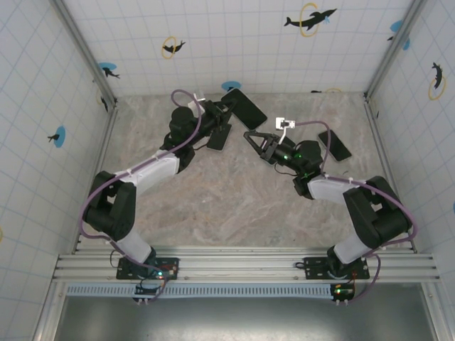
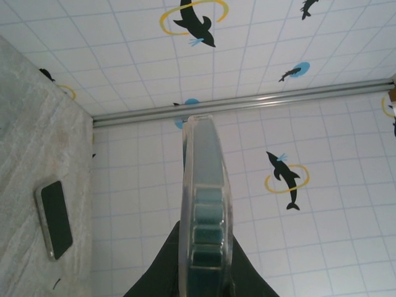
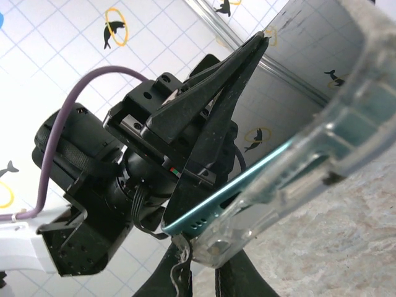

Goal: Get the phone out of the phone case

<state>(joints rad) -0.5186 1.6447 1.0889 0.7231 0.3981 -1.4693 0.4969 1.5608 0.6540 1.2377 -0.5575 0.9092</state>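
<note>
Top: left gripper (image 1: pixel 226 112) clamped across phone (image 1: pixel 247 108), which sits in its case, held off the table (image 1: pixel 213 199) at far centre. Long axis runs diagonally, far-left to near-right. Right gripper (image 1: pixel 250 135) is closed at the near-right corner.

Left wrist: phone edge-on between the fingers (image 2: pixel 158 272), long axis up-frame. Clear case (image 2: pixel 185 204) rims the teal body.

Right wrist: jaws narrow, pinching the case corner. The speaker-hole end points at this gripper, axis lower-left to upper-right. Teal edge looks slightly lifted from the case here.

Judgement: early. One corner started, the rest still to peel.
</note>
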